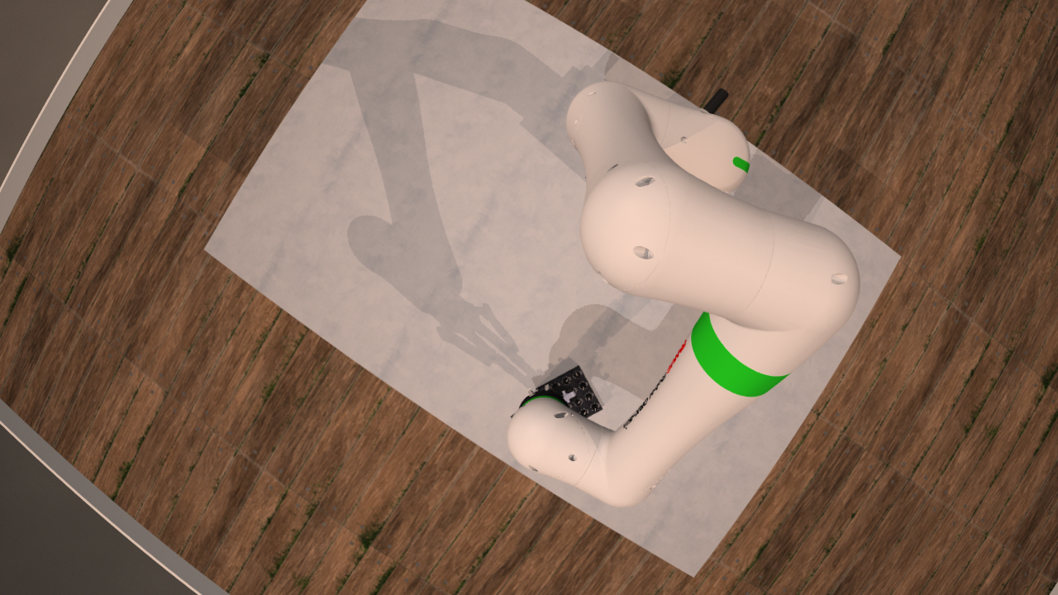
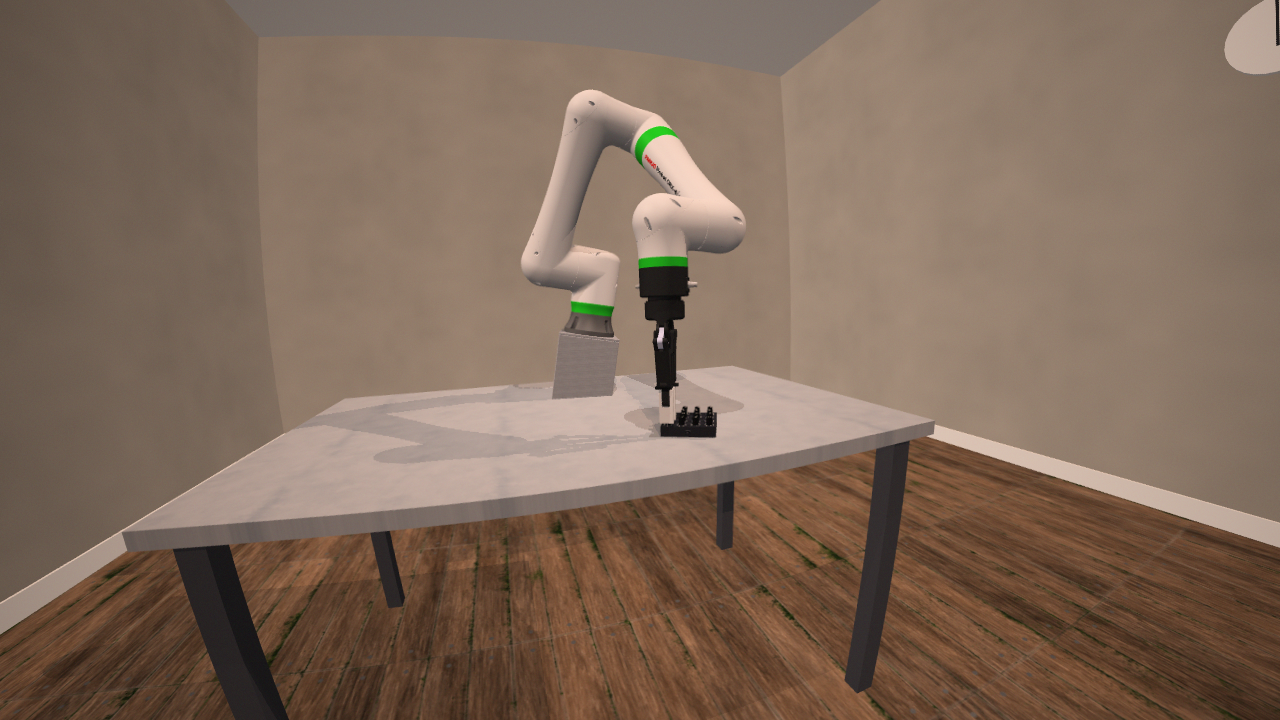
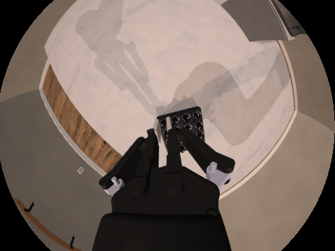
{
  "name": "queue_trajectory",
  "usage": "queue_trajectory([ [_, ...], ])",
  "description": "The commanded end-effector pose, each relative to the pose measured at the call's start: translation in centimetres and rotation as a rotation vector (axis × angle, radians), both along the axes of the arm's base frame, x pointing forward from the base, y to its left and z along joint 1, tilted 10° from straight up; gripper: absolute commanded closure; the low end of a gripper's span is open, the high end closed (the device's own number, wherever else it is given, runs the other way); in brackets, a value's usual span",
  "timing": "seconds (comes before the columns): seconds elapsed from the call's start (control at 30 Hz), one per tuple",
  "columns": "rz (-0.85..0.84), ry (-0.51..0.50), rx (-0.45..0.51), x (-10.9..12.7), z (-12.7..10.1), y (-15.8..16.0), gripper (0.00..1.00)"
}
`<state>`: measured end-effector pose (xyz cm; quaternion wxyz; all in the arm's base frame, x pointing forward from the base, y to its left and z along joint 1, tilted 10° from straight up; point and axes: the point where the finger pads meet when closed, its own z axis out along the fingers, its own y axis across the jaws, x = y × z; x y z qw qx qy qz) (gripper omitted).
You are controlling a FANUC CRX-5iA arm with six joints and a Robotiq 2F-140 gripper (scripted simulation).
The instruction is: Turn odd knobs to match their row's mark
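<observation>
The black knob box (image 1: 574, 379) (image 2: 689, 430) (image 3: 179, 111) stands flat on the table, with rows of black knobs on top. My gripper (image 2: 666, 415) (image 3: 163, 123) points straight down over the box's left edge in the wrist view. Its pale fingertips stand a narrow gap apart, low around the corner knob (image 3: 162, 123), partly open and not visibly pressed on it. In the top view the arm covers the gripper and part of the box. My fingers hide some knobs in the wrist view. The socket, printed names and line directions are too small or hidden to tell.
Other knobs, such as one knob (image 3: 185, 116) and another knob (image 3: 197, 113), stand close to the right fingertip. The box sits near one long edge of the pale table (image 1: 296, 221) (image 2: 402, 483). The arm's grey base block (image 2: 585, 365) stands behind it.
</observation>
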<state>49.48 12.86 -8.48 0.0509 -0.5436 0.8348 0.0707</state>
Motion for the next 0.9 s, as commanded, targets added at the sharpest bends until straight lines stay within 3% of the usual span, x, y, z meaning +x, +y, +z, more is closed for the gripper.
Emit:
queue_trajectory([
  [0.0,0.000,0.000,0.000,0.02,0.02,-0.01,0.88],
  [0.07,0.000,0.000,0.000,0.02,0.02,-0.01,0.88],
  [0.1,0.000,0.000,0.000,0.02,0.02,-0.01,0.95],
  [0.87,0.000,0.000,0.000,0.02,0.02,-0.01,0.95],
])
